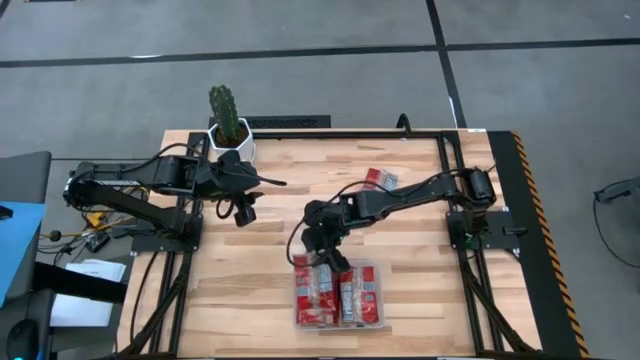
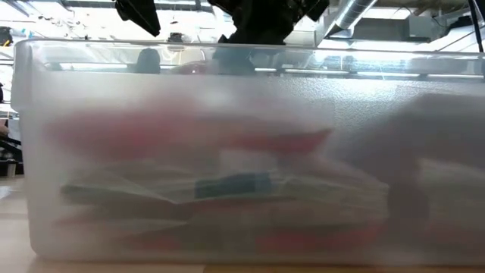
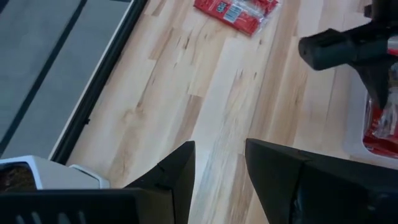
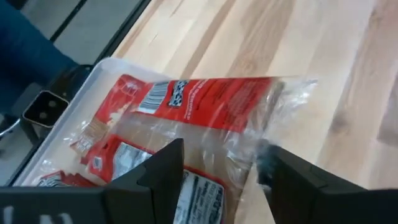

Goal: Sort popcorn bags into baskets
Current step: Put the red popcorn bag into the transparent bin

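Note:
A clear tray, the basket (image 1: pixel 384 300), stands near the table's front edge with several red popcorn bags (image 1: pixel 335 295) lying flat in it. In the low view its cloudy wall (image 2: pixel 227 91) fills the picture. My right gripper (image 1: pixel 322 255) hovers open over the tray's far left corner. Below its fingers (image 4: pixel 221 174) lies a red bag (image 4: pixel 211 99) whose clear end (image 4: pixel 289 93) sticks out past the rim onto the wood. One more red bag (image 1: pixel 380 180) lies flat on the table farther back. My left gripper (image 1: pixel 245 210) hangs open above the table's left half, nothing between its fingers (image 3: pixel 221 158).
A white pot with a cactus (image 1: pixel 230 135) stands at the table's far left, behind my left arm. Black frame rails run along the table's left and right sides. Bare wood lies between the tray and the loose bag (image 3: pixel 235 11).

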Motion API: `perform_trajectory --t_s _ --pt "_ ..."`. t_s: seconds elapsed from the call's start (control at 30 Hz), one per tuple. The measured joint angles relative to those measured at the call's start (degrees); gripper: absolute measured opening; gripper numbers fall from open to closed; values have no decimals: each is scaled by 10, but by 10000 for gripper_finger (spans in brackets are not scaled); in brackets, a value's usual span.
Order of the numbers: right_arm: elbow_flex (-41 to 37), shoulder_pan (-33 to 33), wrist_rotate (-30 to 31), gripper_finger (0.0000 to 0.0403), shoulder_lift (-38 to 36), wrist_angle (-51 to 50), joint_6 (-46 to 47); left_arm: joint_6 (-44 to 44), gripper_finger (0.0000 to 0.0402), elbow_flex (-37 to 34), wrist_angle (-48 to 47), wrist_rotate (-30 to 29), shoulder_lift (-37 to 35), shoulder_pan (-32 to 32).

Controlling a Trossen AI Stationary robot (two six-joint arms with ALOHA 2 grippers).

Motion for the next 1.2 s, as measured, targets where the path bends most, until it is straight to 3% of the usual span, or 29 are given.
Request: perform_trajectory --t_s 0.13,0.43,0.57,0.8,0.9,0.97,1.1,1.2 --pt "9 11 10 220 1 -12 -12 0 130 0 0 0 0 0" --pt "6 43 109 218 1 -32 -35 -3 130 0 0 0 0 0" --pt "11 52 124 210 1 -37 -41 -9 130 0 0 0 0 0" --pt "109 6 127 198 -13 -226 12 -58 130 -2 26 -28 5 0" --pt "121 -32 128 196 -51 -299 43 -59 130 -29 100 -53 5 10" --pt "115 -64 135 196 -88 -318 64 -56 130 -57 171 -39 5 32" --pt "57 -138 161 195 -182 -360 96 -63 130 -139 325 70 5 98" --pt "-23 -190 219 190 -268 -354 124 -97 130 -217 492 138 16 152"
